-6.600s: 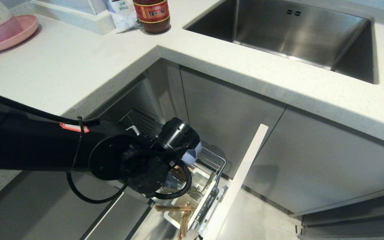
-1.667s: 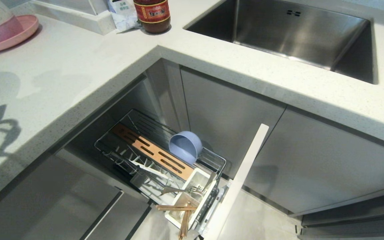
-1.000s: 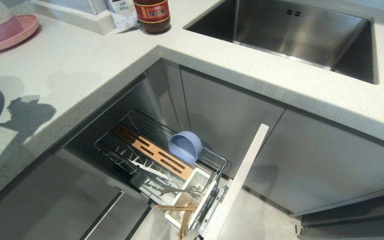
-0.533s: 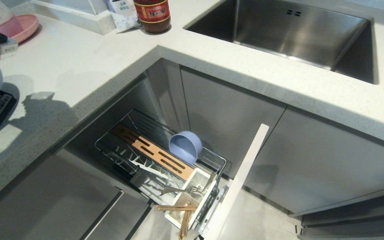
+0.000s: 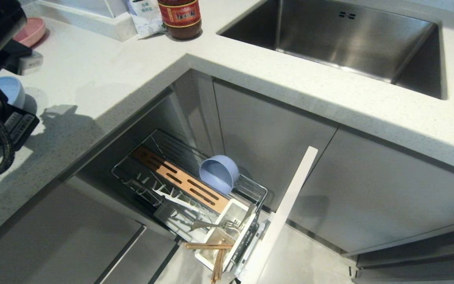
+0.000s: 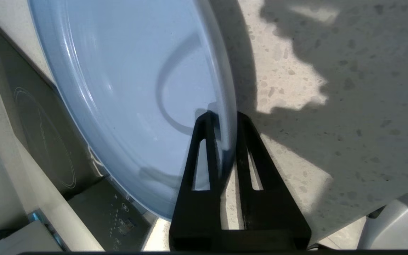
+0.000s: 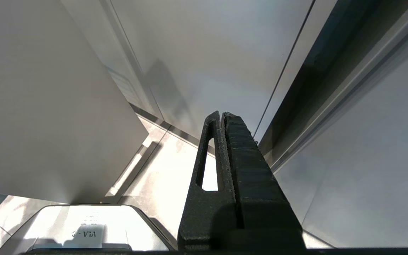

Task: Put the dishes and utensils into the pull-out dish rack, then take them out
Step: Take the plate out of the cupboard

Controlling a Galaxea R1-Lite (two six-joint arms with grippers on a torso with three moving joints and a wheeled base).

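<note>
Head view: the speckled white tabletop (image 5: 105, 71) wraps a corner above the pulled-out dish rack (image 5: 179, 185), where the blue bowl (image 5: 218, 173) stands on edge and fork (image 5: 211, 225) and chopsticks (image 5: 211, 252) sit in the white utensil box (image 5: 227, 221). Over the tabletop's left edge, the left hand (image 6: 221, 118) is clenched on the light-blue plate (image 6: 129, 88) rim. The right hand (image 7: 222, 115) is pressed closed beside cabinet fronts.
</note>
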